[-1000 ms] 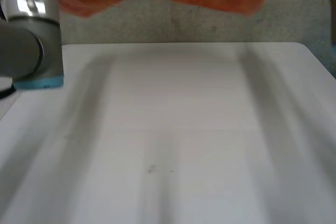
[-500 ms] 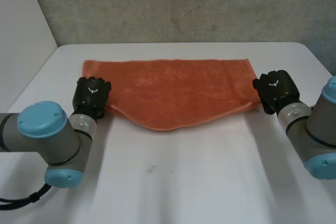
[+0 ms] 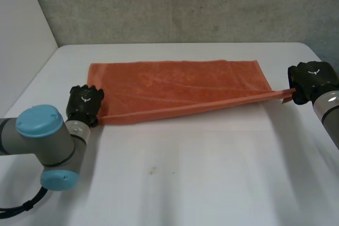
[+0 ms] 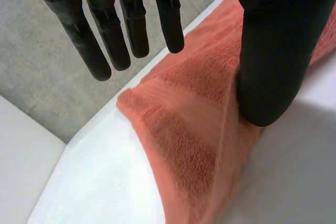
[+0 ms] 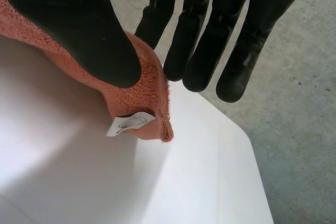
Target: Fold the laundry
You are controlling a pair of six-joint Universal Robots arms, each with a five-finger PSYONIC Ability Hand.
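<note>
Orange towel (image 3: pixel 175 86) flat on the white table (image 3: pixel 185 183), toward the far side, long axis running from the left arm's side across to the right's. Near long edge drawn taut between the two hands, lifting off the table toward the right end.

At the near left corner, the left hand (image 3: pixel 85 104). Presses its thumb (image 4: pixel 270 56) down onto the cloth; keeps the fingers (image 4: pixel 131 24) straight, slightly spread and clear of the towel, with a wide gap to the thumb. Looks like pinning, not pinching.

At the near right corner, the right hand (image 3: pixel 312 80), out past the towel's short edge and close to the table's right edge. Clamps the corner: thumb (image 5: pixel 68 19) on one face, straight fingers (image 5: pixel 202 40) bunched together against the other, white label (image 5: pixel 128 124) poking out just beyond the thumb.

Probably mid-fold, with the near edge taken at both ends. Hinges on this: far long edge parallel to the line between the hands, straight ahead of the left fingertips only, neither hand clearly nearer. Calls for carrying both corners forward together. Risk: left corner slipping from under a lone thumb and skewing the fold.
</note>
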